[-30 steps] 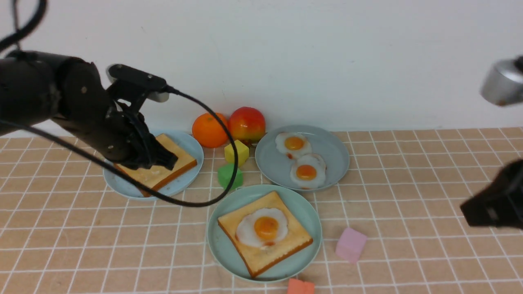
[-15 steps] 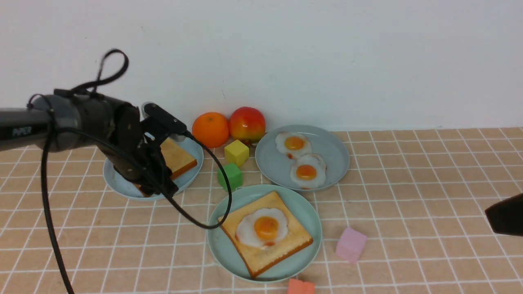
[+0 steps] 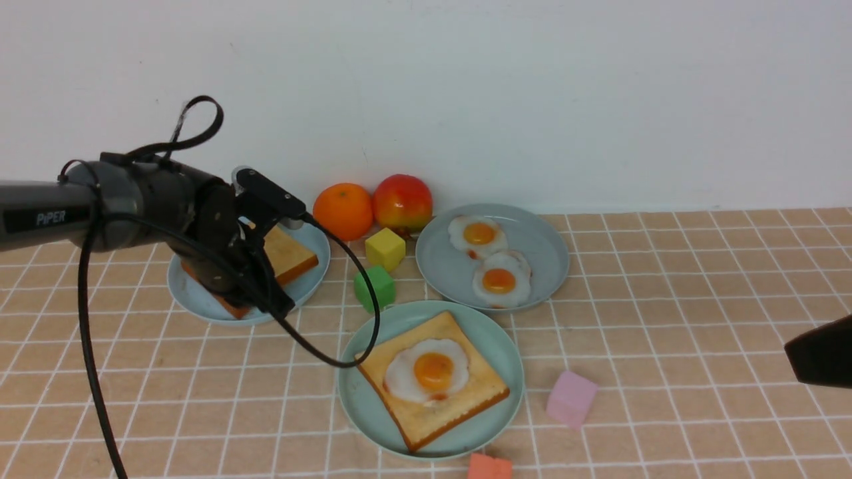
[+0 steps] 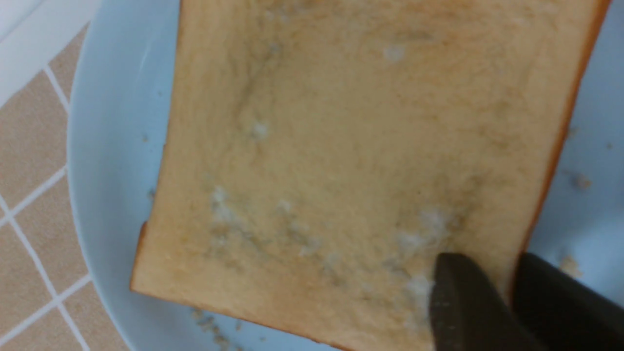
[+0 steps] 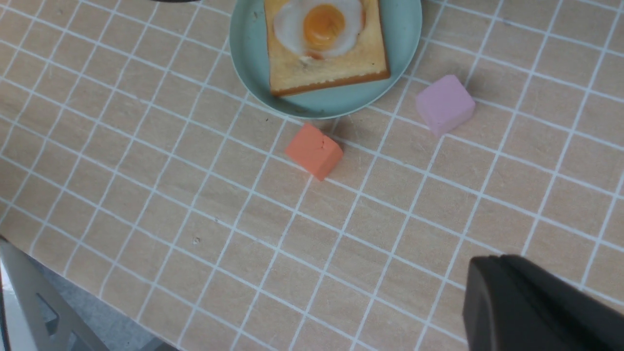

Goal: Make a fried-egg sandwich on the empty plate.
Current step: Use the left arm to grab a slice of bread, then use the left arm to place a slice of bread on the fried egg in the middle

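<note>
Left gripper (image 4: pixel 493 273) clamped on the edge of a square golden-brown toast slice (image 4: pixel 341 146).
The left arm (image 3: pixel 133 199) reaches in roughly level from the left, its wrist bent downward. One finger presses the slice's top face and the other sits just past the darker crust (a narrow, slice-thick pinch). Under the gripper, the slice lies on a round pale sky-blue plastic plate (image 3: pixel 193 296). To the gripper's right and nearer the robot, well apart, sits the round mint-green plastic plate (image 3: pixel 363 406). It carries a second toast slice (image 3: pixel 466 399) topped by a flat white toy egg with an orange yolk (image 3: pixel 426 370). The right gripper (image 3: pixel 809 351) hangs far to the right, jaws together, holding nothing.
</note>
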